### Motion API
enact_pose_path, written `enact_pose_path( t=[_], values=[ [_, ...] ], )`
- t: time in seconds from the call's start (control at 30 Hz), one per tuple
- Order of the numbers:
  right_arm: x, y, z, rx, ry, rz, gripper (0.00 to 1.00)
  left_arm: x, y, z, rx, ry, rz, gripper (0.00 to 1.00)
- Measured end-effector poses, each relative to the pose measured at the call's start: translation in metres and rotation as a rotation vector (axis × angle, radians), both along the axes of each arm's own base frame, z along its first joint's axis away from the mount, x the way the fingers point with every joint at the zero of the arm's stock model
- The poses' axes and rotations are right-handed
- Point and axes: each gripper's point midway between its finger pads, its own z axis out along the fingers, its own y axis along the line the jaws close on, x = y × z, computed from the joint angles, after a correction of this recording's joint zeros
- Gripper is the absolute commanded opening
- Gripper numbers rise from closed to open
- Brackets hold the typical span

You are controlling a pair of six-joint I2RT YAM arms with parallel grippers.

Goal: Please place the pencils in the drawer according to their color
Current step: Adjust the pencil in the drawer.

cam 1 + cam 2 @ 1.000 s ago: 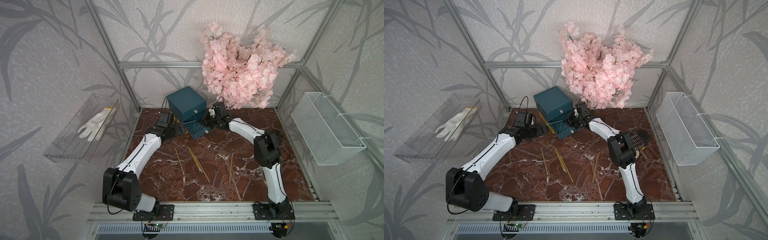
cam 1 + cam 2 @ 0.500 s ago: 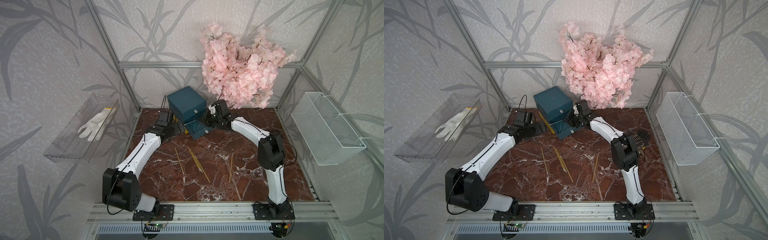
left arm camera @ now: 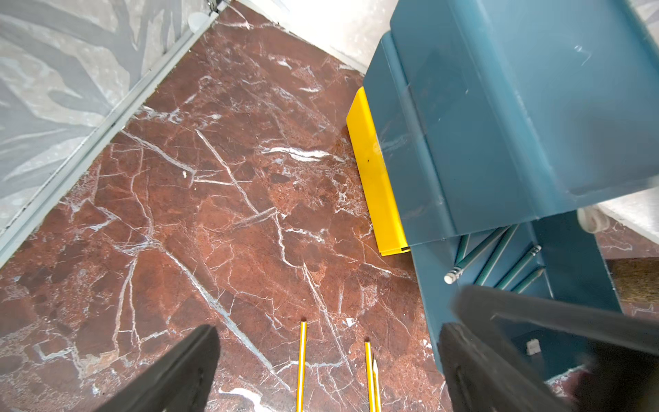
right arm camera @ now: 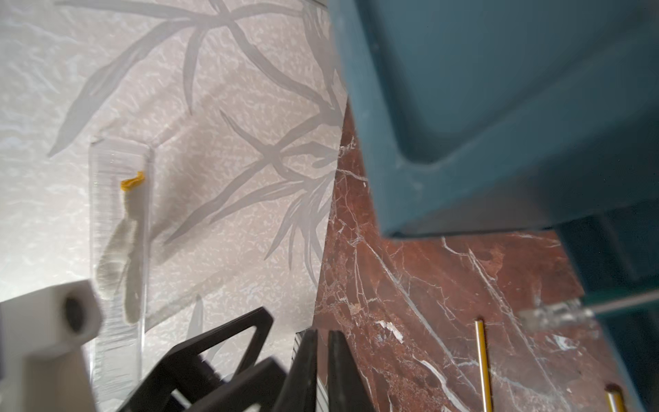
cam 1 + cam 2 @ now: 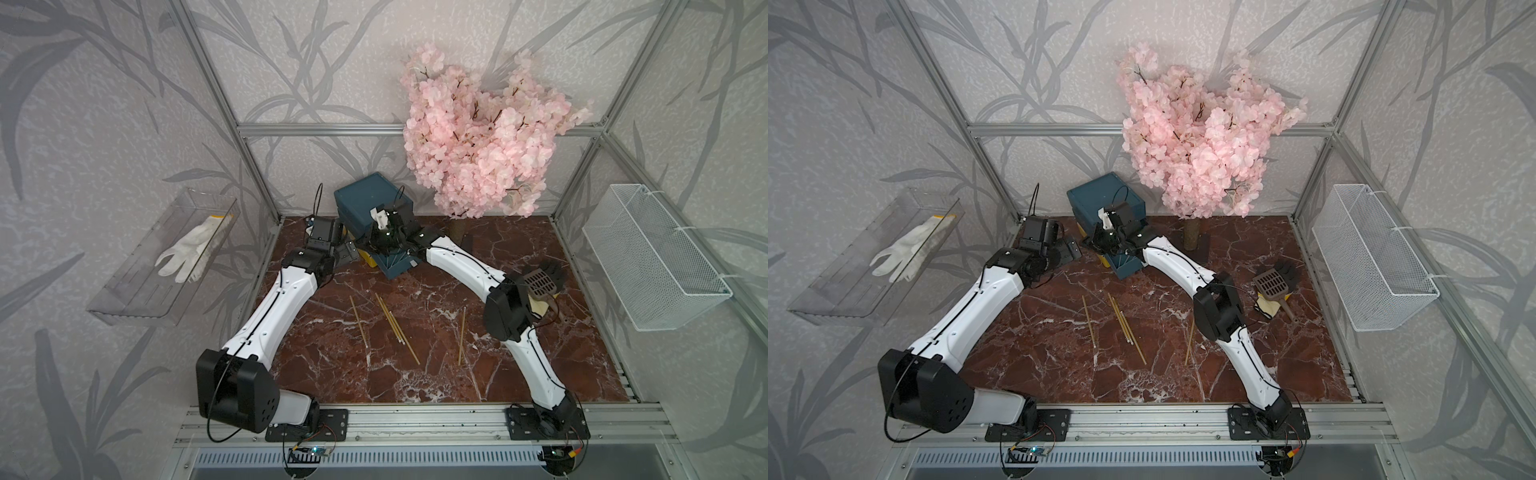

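Note:
The dark teal drawer (image 5: 372, 199) chest stands at the back of the table. Its yellow drawer (image 3: 374, 171) is pulled out a little, and a teal drawer (image 5: 397, 266) below is pulled far out. Several teal pencils (image 3: 499, 257) lie in that teal drawer. Yellow pencils (image 5: 390, 318) lie loose on the marble, with others further apart (image 5: 359, 322) (image 5: 461, 336). My left gripper (image 3: 328, 374) hangs open over the floor left of the chest, above two yellow pencil tips (image 3: 301, 356). My right gripper (image 4: 322, 371) is shut and empty at the chest's front (image 5: 372, 243).
A pink blossom tree (image 5: 478, 145) stands to the right of the chest, its trunk (image 5: 1192, 239) on the table. A clear shelf with a white glove (image 5: 187, 245) hangs on the left wall, a white wire basket (image 5: 648, 257) on the right. A black scoop (image 5: 540, 278) lies at the right.
My right gripper has swung left from beside the open teal drawer to the chest's front, and its fingers have stayed shut. The left arm has hardly moved.

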Motion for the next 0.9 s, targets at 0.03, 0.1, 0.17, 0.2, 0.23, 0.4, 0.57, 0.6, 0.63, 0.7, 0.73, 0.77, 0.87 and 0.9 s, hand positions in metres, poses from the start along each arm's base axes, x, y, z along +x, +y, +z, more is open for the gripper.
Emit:
enact_pose_path(
  t=[0.03,0.1,0.17,0.2,0.23,0.4,0.57,0.6,0.63,0.7,0.73,0.77,0.87,0.9],
  values=[
    [0.004,0.001,-0.008,-0.014,-0.014,-0.002,0.11,-0.001,0.000,0.002,-0.001,-0.006,0.001,1.00],
    [0.011,0.001,-0.008,-0.024,-0.044,-0.019,0.10,-0.002,0.001,0.005,-0.003,-0.015,0.001,1.00],
    [0.016,-0.004,-0.013,-0.061,-0.062,-0.041,0.09,-0.005,0.001,0.005,-0.003,-0.017,0.000,1.00],
    [0.018,-0.006,-0.015,-0.076,-0.073,-0.050,0.09,-0.005,0.001,0.004,-0.003,-0.016,0.000,1.00],
    [0.021,-0.009,-0.018,-0.096,-0.088,-0.059,0.09,-0.006,0.001,0.003,-0.003,-0.014,0.000,1.00],
    [0.022,-0.031,-0.030,-0.211,-0.117,-0.090,0.10,-0.007,-0.001,-0.002,-0.010,-0.005,-0.010,1.00],
    [-0.003,-0.076,-0.061,-0.370,-0.027,-0.104,0.10,-0.005,-0.004,-0.001,-0.023,-0.010,-0.026,1.00],
    [-0.008,-0.085,-0.065,-0.387,-0.014,-0.110,0.11,-0.004,-0.005,-0.001,-0.027,-0.013,-0.031,1.00],
    [-0.015,-0.096,-0.067,-0.400,0.001,-0.117,0.12,-0.003,-0.007,-0.001,-0.031,-0.014,-0.038,1.00],
    [-0.024,-0.114,-0.059,-0.392,0.001,-0.135,0.14,0.001,-0.011,-0.005,-0.042,-0.008,-0.058,1.00],
    [-0.028,-0.123,-0.053,-0.384,-0.001,-0.147,0.16,0.003,-0.014,-0.008,-0.045,-0.002,-0.071,1.00],
    [-0.031,-0.133,-0.044,-0.370,-0.010,-0.162,0.18,0.006,-0.017,-0.012,-0.050,0.005,-0.087,1.00],
    [-0.033,-0.156,-0.015,-0.302,-0.044,-0.212,0.23,0.018,-0.027,-0.027,-0.065,0.027,-0.145,1.00],
    [-0.032,-0.163,-0.007,-0.278,-0.054,-0.229,0.25,0.022,-0.030,-0.031,-0.069,0.028,-0.166,1.00]
  ],
)
